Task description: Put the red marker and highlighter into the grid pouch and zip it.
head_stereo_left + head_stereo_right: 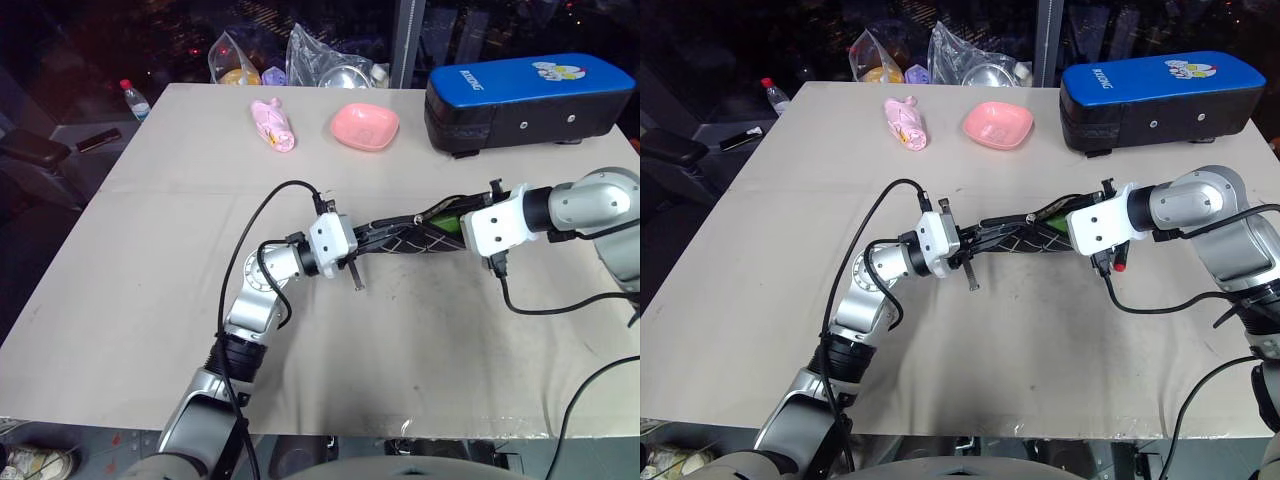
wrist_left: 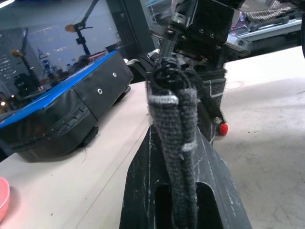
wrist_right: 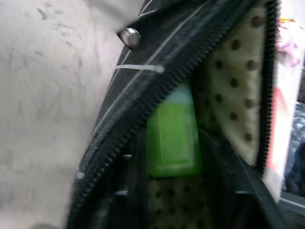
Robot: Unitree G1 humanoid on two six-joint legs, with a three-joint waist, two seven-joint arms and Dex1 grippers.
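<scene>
Left gripper (image 1: 352, 243) clamped shut on one end of the grid pouch (image 1: 400, 238), holding it lifted just above the table (image 1: 150, 290), pouch stretched roughly level between the two arms. In the left wrist view, black fabric edge with white grid lines pinched between the fingers (image 2: 143, 191).

Right gripper (image 1: 1072, 222) at the pouch's other end, at the open zipper mouth. Cannot tell from the head views whether its jaws stand apart or together; right wrist view looks straight into the opening.

Highlighter (image 3: 172, 136) inside the pouch, light green, lying against the dotted cream lining between the two rows of zipper teeth. Green also visible at the mouth in the head views. Zipper unzipped at this end.

Red marker (image 1: 1121, 266): small red tip at the right gripper's fingers, outside the pouch.

At the far edge of the table: blue-and-black case (image 1: 530, 100), pink bowl (image 1: 365, 126), pink packet (image 1: 272, 124), clear plastic bags (image 1: 330, 62).
</scene>
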